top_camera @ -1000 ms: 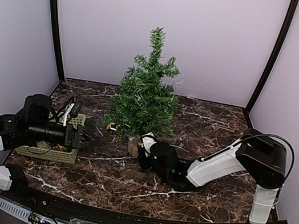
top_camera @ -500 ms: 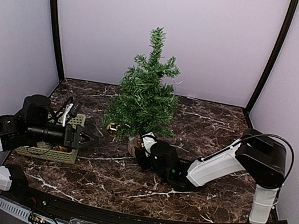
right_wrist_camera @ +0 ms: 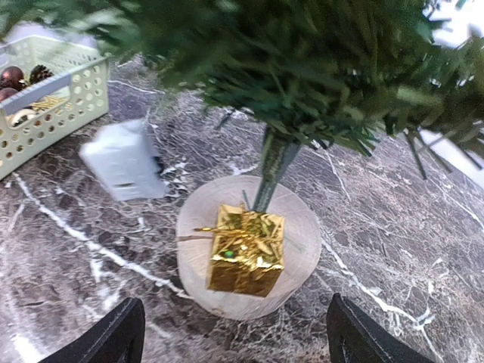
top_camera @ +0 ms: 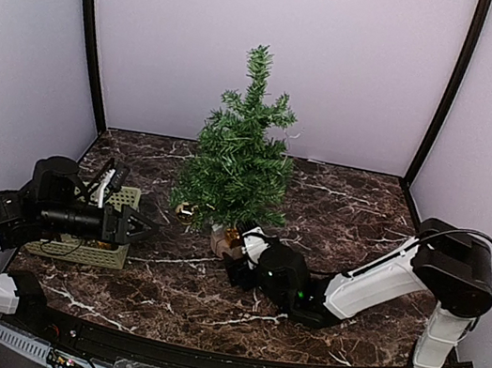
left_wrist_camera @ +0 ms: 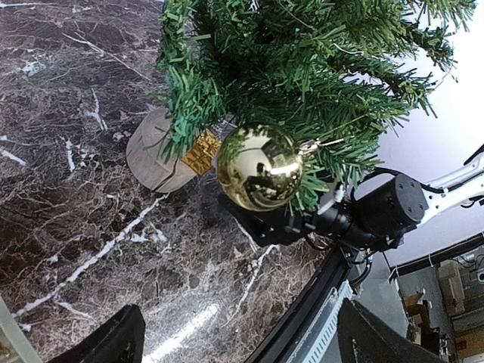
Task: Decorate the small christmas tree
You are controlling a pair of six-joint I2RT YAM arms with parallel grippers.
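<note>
The small christmas tree (top_camera: 239, 159) stands mid-table on its round pale stump base (right_wrist_camera: 227, 287). A gold gift box (right_wrist_camera: 246, 249) lies on the stump against the trunk, free of any finger. It also shows in the left wrist view as a gold box (left_wrist_camera: 200, 153) under the branches. A shiny gold bauble (left_wrist_camera: 259, 166) hangs from a low branch. My right gripper (right_wrist_camera: 234, 344) is open, low and just in front of the stump, with nothing between its fingers. My left gripper (top_camera: 139, 225) is open and empty, pointing at the tree from the left.
A pale green basket (top_camera: 89, 237) holding several ornaments sits at the left beside my left arm. It also appears in the right wrist view as a basket (right_wrist_camera: 53, 113), with a blurred white block (right_wrist_camera: 125, 160) next to it. The table's front rail (left_wrist_camera: 325, 302) lies in front of my right arm.
My right gripper has opened and drawn back from the stump, leaving the gold gift box on it. My left arm has held nearly still.
</note>
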